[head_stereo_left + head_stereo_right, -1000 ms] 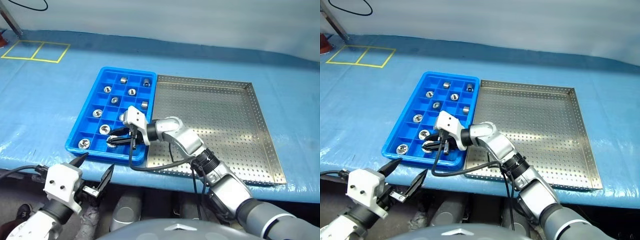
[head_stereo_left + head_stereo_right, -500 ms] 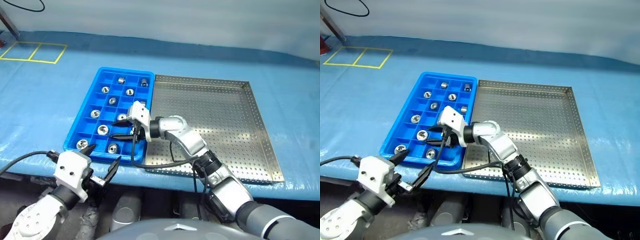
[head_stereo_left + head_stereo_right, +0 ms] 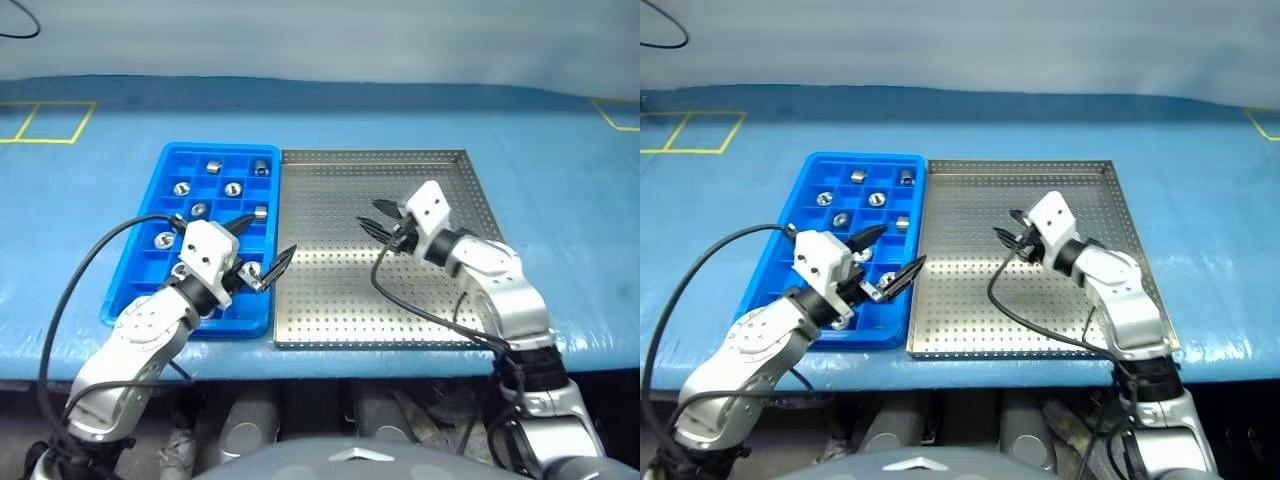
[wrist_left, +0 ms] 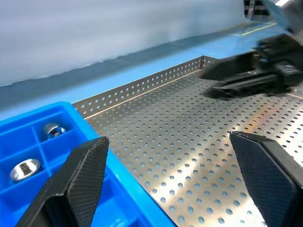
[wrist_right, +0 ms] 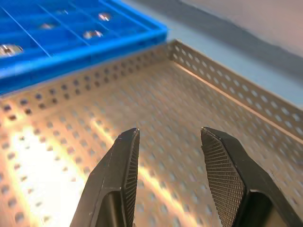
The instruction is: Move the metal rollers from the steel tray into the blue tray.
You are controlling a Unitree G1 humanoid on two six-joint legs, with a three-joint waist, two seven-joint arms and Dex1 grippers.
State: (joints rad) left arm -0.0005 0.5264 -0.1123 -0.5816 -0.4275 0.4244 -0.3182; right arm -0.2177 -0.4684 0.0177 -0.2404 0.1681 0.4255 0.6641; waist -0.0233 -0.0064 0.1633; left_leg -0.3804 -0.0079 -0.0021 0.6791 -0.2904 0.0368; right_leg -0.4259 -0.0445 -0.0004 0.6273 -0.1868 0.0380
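Blue-covered table (image 3: 90, 200) — both tools released, left tool (image 3: 258, 250) over blue tray (image 3: 140, 290), right tool (image 3: 379, 222) over steel tray (image 3: 340, 300).

1. Right gripper (image 5: 168, 142): two black ribbed fingers (image 5: 120, 179) parted, nothing between them.
2. Steel tray (image 5: 61, 142) beneath the fingers: perforated floor, bright glare, low holed rim.
3. Blue tray (image 5: 118, 42) touching the steel tray's rim; metal rollers (image 5: 93, 34) sit in separate compartments.

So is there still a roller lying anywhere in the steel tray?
No, the steel tray shows bare perforated metal, and every one of the metal rollers sits in the blue tray.
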